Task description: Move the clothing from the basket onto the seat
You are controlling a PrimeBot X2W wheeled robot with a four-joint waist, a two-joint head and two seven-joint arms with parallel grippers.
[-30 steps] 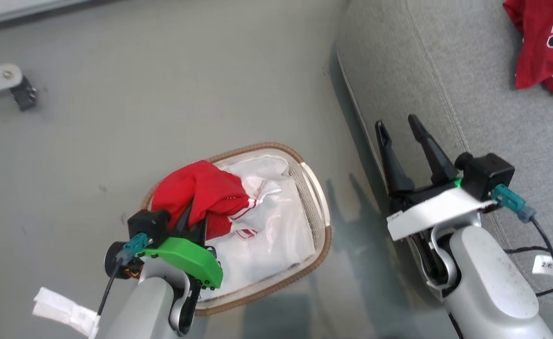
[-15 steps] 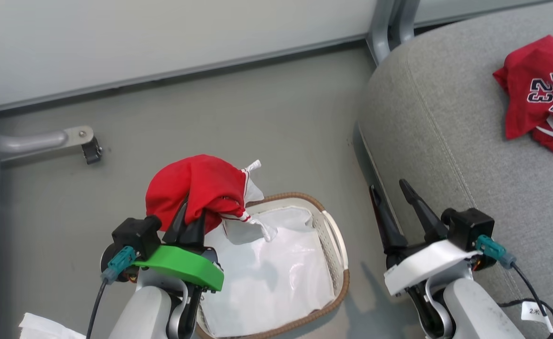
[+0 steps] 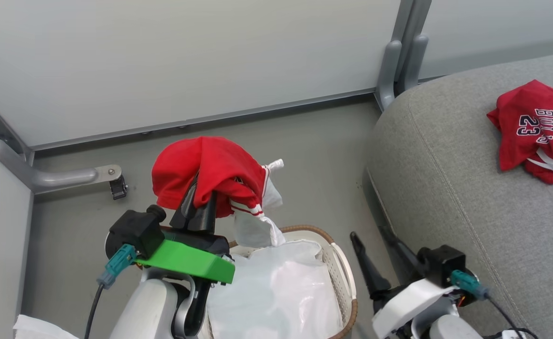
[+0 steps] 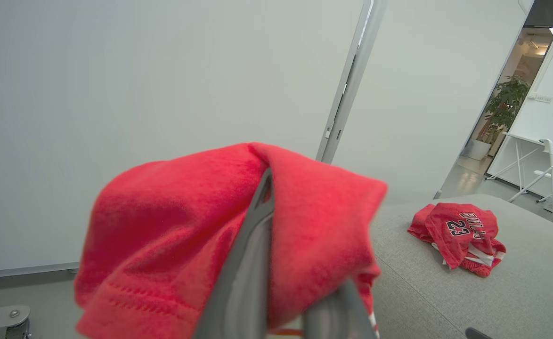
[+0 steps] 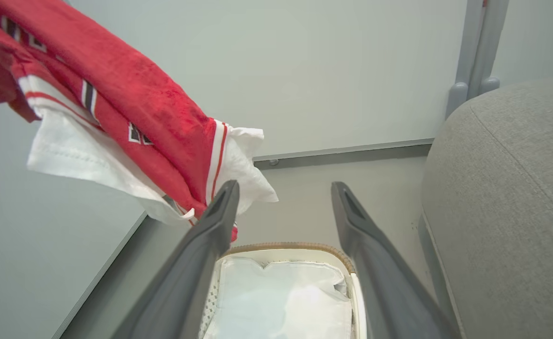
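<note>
A red sports garment (image 3: 210, 169) with white trim hangs clamped in the closed left end effector (image 3: 201, 197), above the basket (image 3: 342, 263), which holds a white liner sheet (image 3: 276, 292). A second red garment (image 3: 533, 129), numbered 23, lies crumpled on the grey seat (image 3: 446, 179). The right end effector (image 3: 370, 238) stands open and empty beside the seat's edge.

A pale wall panel (image 3: 187, 61) is bounded by a grey metal post (image 3: 401, 56). A metal bracket (image 3: 69, 177) with a black caster (image 3: 117, 188) is positioned low, near the grey floor (image 3: 304, 155).
</note>
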